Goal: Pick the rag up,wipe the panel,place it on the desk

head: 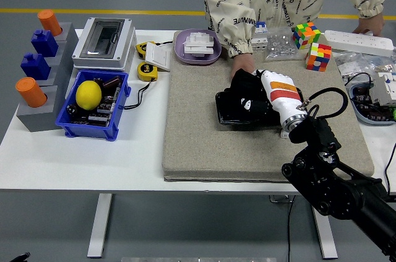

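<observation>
Wiping in progress, judging by the pose: the right hand [257, 95] lies palm-down over the black panel [238, 110], which sits flat on the grey felt mat [204, 144] near its middle. A dark rag [246, 91] appears bunched under the palm and fingers, so the hand looks closed onto the rag and pressing it against the panel's top; the black rag covers the fingers, so the exact grip cannot be resolved.

A person stands at the far side; one hand [242, 71] rests at the panel's far edge, probably steadying it so it does not slide under the wiping pressure. The person's other hand [370, 25] rests on the white power strip [357, 41] at far right.

Left arm not visible.

The mat likely serves to keep the panel from skidding and to protect the white table [80, 157].

Remaining step as judged: finish the pass, then set the rag down on the desk.
</observation>
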You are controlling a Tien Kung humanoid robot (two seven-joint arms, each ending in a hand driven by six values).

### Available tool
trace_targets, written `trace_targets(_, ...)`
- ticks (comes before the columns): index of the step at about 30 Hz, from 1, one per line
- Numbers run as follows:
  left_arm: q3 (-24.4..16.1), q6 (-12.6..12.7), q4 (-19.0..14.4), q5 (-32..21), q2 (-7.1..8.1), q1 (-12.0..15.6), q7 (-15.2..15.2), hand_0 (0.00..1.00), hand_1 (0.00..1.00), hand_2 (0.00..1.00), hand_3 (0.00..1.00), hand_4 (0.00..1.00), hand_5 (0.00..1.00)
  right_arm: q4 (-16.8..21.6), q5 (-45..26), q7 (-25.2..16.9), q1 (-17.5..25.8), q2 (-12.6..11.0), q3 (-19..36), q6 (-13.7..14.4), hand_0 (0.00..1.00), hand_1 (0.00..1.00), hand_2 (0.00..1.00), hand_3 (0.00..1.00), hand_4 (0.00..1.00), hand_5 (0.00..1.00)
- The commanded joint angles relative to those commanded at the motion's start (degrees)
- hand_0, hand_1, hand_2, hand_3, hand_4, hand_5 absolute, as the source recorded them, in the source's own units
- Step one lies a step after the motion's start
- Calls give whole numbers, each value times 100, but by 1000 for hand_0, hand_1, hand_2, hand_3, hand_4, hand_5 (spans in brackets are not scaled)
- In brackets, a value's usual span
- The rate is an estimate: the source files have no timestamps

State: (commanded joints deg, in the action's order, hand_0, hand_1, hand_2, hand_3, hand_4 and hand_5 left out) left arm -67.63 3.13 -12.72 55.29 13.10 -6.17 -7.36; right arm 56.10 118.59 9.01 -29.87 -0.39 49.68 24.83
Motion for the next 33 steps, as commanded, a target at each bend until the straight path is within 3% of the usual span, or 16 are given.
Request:
trace_targets(17,-35,2,2,8,-12,-68,0,653,660,695,580,675,439,-59,-129,-2,-131,39,-430,-8,410,486,535,514,692,180)
trace_targets(33,-40,3,2,7,-8,-83,1,653,660,695,581,676,438,125,-237,43,-475,39,-1072,-59,411,487,537,515,693,180)
